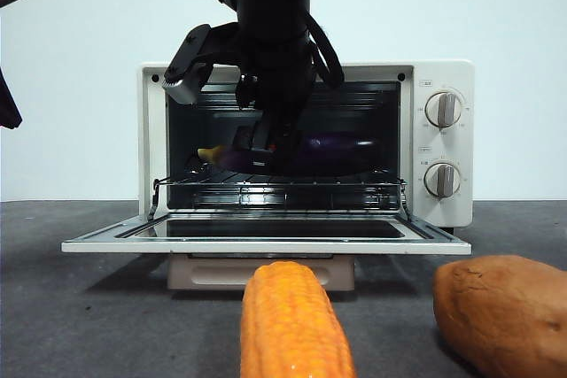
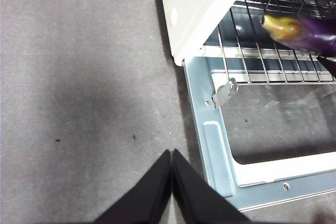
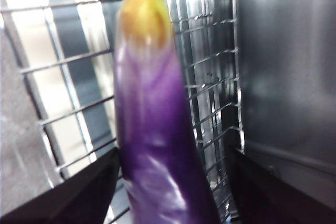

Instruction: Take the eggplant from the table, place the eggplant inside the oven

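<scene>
1. One long glossy dark purple eggplant with a yellowish stem tip lies inside the oven, over the wire rack; whether its full weight rests on the bars I cannot tell.
2. Right end effector reaches into the cavity from above, its two black jaws standing apart, one on each side of the eggplant's body. A gap shows beside each jaw in the wrist view, so the grip looks let go.
3. Around them stands the cream-white toaster oven, its glass door folded down flat and open.
4. Left end effector hangs over the dark grey matte surface beside the door's corner, jaws pressed together, holding nothing.
5. Nearer the front camera lie an orange corn cob and a brown sweet potato, well clear of the oven.
6. Judged from this, the placing step is nearly finished. The next move calls for drawing the right arm straight back out without snagging the rack or dragging the eggplant along.
</scene>
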You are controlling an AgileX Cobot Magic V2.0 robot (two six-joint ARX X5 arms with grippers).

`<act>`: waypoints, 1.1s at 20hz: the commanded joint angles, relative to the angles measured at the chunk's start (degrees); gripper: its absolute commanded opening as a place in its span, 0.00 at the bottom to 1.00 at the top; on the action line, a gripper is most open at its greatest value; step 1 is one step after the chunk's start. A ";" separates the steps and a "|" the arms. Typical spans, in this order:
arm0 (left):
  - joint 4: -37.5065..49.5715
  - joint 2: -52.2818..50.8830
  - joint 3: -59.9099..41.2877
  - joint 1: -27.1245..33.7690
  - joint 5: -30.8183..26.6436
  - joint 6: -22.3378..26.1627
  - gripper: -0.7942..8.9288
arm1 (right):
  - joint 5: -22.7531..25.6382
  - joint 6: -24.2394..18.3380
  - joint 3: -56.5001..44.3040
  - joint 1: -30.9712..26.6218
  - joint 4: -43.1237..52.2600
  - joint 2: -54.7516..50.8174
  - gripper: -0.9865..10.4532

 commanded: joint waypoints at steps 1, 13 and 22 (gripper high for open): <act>0.55 0.42 0.44 0.04 0.28 0.15 0.09 | 1.25 2.16 0.85 0.17 -0.46 1.01 0.37; 0.63 0.42 0.44 0.04 0.28 0.28 0.09 | 1.20 4.70 0.90 0.02 -2.58 1.01 0.37; 0.68 0.98 0.44 0.04 0.28 0.33 0.09 | 1.22 4.68 0.94 2.29 -2.75 0.90 0.37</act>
